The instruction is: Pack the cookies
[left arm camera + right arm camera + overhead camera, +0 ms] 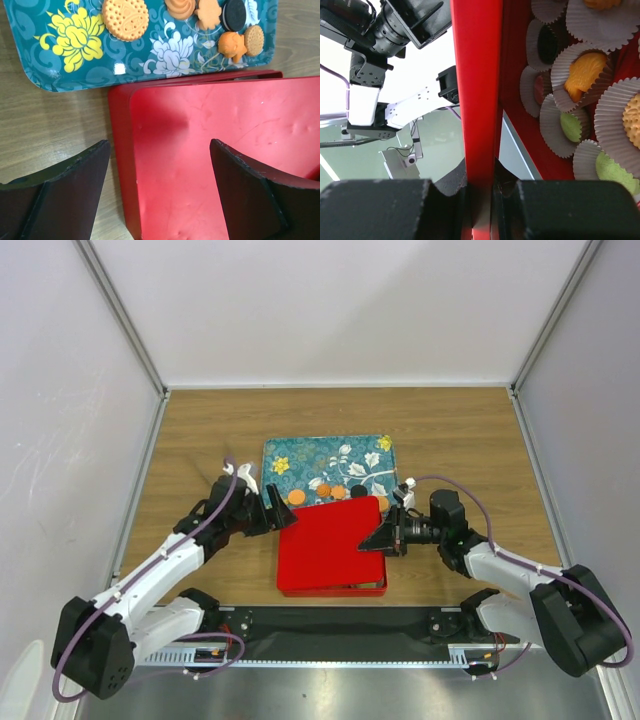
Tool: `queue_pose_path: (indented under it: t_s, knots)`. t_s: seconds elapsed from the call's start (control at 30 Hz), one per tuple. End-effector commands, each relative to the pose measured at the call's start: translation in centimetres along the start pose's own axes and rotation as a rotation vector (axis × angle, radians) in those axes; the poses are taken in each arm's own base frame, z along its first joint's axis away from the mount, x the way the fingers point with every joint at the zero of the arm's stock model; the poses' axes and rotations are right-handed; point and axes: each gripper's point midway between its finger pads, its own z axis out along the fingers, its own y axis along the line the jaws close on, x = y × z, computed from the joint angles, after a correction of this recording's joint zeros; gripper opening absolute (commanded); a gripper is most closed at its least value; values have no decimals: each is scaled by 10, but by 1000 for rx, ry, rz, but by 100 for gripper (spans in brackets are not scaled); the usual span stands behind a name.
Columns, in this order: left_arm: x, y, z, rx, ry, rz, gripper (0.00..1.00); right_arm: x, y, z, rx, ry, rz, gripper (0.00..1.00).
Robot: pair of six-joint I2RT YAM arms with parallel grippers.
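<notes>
A red box lid lies tilted over the red box, hiding most of it. My right gripper is shut on the lid's right edge; in the right wrist view the lid edge sits clamped between my jaws. Under the lid, cookies rest in white paper cups inside the box. More cookies lie on the teal flowered tray. My left gripper is open at the lid's far left corner, its jaws straddling the lid's left side. Loose cookies show on the tray.
The tray touches the far side of the red box. Bare wooden tabletop lies around both. Grey walls enclose the table on three sides. The arm bases stand along the near edge.
</notes>
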Motion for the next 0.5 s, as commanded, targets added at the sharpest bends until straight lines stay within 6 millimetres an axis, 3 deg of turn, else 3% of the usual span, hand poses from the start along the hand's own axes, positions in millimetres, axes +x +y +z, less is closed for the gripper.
queue_pose_path:
  t_s: [0.0,0.47]
  knots:
    - [-2,-4,5,17,-19,16,87,-5,-3,-3,-8,-20,-55,15]
    - [10,-3,13,13,11,21,86,-10,-34,-11,64,-42,-28,34]
